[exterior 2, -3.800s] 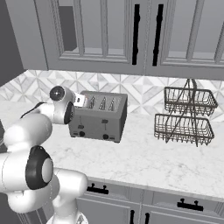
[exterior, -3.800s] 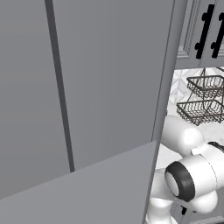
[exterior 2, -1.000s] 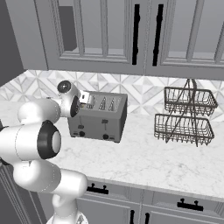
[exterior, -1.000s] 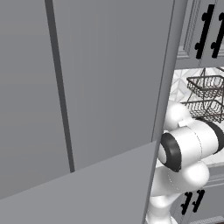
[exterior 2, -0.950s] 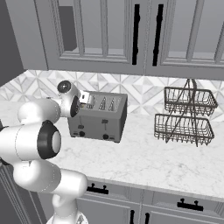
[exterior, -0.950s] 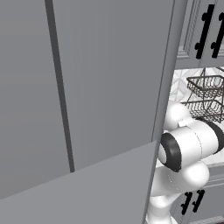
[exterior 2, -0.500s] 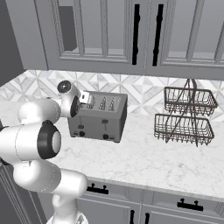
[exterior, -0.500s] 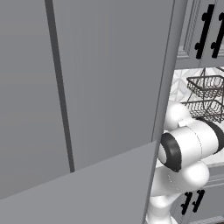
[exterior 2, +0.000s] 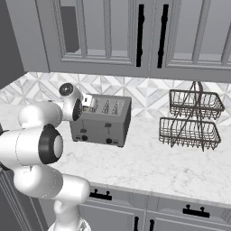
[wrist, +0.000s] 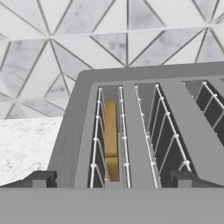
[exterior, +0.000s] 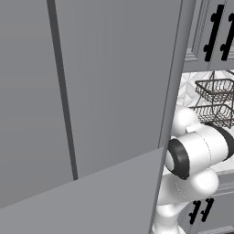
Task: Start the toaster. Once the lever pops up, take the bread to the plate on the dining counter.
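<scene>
The toaster (exterior 2: 102,121) stands on the white marble table (exterior 2: 149,169), near the patterned tile wall (exterior 2: 144,92) and below the grey upper cabinets (exterior 2: 135,36). It is a grey box with several slots on its top. In the hand view the toaster (wrist: 144,131) is seen from above, and the bread (wrist: 111,140) sits upright deep in the left slot, between the thin wire guides. Only the narrow tan edge of the bread is visible. The other slots look dark.

The tool (exterior 2: 88,103) hangs just above the left end of the toaster in the right base view. Its fingers stand wide apart and they hold nothing. In the hand view the two dark fingertips (wrist: 41,178) are at both sides of the toaster top, one at the left edge and one more to the right.

To the right of the toaster, well apart from it, a dark two-level wire basket (exterior 2: 191,119) stands on the same table. In the left base view a big grey panel (exterior: 91,91) covers most of the picture, and the wire basket (exterior: 215,103) appears at the right edge.
</scene>
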